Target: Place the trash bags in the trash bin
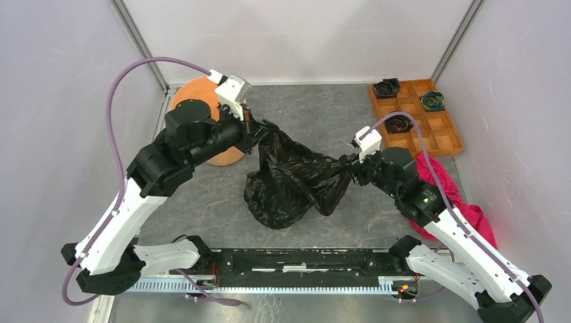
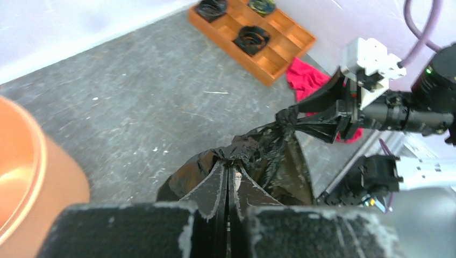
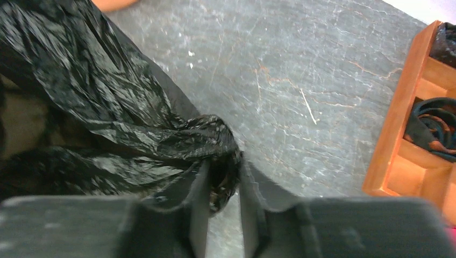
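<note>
Hanging stretched over the tabletop (image 1: 323, 108) middle, trash bags (image 1: 289, 185), one bunch pinched tight in left gripper (image 2: 228, 166) just beside trash bin (image 1: 195, 91) at far-left corner, other bunch between slightly parted right gripper (image 3: 225, 166) fingers, both arms angled inward, grey surface showing toward far edge.

A grey, stone-patterned tabletop (image 1: 316, 108), scuffed with pale scratches, is closed in by plain whitish panels: a back wall (image 1: 296, 33), a left wall (image 1: 60, 101) and a right wall (image 1: 525, 81). Slim metal posts (image 1: 140, 44) mark the rear corners. The light is soft and even.
</note>
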You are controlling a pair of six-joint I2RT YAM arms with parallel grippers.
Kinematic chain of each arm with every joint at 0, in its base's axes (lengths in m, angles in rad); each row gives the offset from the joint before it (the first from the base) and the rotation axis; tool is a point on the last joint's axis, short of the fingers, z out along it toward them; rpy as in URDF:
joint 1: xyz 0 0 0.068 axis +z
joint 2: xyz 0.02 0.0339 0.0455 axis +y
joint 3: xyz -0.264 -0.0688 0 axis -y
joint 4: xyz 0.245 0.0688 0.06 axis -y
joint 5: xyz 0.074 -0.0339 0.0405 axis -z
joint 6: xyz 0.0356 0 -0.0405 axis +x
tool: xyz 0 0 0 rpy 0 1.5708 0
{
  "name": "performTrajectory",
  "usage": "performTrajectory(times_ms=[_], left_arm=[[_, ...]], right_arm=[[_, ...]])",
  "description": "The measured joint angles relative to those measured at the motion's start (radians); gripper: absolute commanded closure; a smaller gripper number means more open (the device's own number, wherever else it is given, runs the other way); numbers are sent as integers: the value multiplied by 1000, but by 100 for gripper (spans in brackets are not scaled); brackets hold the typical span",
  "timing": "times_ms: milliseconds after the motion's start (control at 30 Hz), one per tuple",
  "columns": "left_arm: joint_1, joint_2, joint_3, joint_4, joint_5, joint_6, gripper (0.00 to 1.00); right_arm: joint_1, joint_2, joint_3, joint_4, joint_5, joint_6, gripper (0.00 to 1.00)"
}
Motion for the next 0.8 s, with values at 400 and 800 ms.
performTrajectory(times_ms=[400, 800], left_arm=[[0, 131, 26, -33, 267, 66, 98], [0, 135, 26, -42, 307, 79, 98]], right_arm=[[2, 30, 248, -111, -168, -154, 2], [251, 154, 60, 46, -218, -129, 8]])
